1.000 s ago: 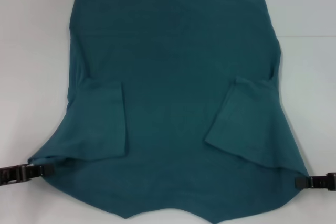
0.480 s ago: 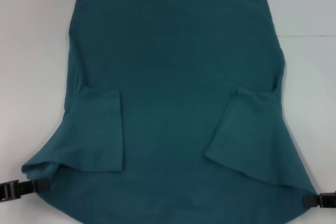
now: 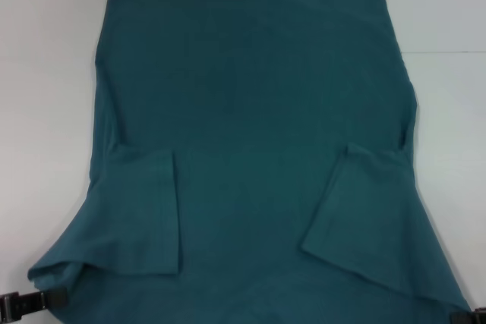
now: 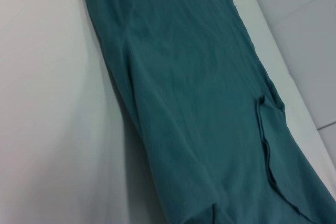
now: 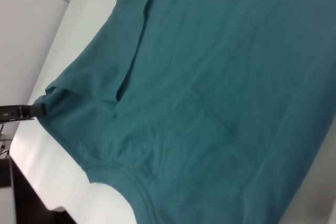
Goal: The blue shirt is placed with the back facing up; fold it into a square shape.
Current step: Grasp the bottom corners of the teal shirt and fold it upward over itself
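The blue shirt [image 3: 250,111] lies plain side up on the white table [image 3: 45,73], hem at the far side. Both short sleeves, left [image 3: 144,210] and right [image 3: 364,210], are folded in onto the body. My left gripper [image 3: 38,303] is at the near left corner, shut on the shirt's shoulder edge; it also shows in the right wrist view [image 5: 21,111]. My right gripper [image 3: 476,314] is barely in view at the near right corner, holding the other shoulder. The shirt's near edge is out of the head view. The collar [image 5: 131,182] shows in the right wrist view. The left wrist view shows the shirt [image 4: 199,103] along its length.
Bare white table lies just below the collar in the right wrist view. Bare white table [image 4: 52,103] runs along the shirt's left side, and a narrow strip [image 3: 448,111] along its right.
Both grippers have moved toward me and slightly outward, drawing the shirt's shoulders along. The shirt has slid nearer, and its near edge has left the head view.
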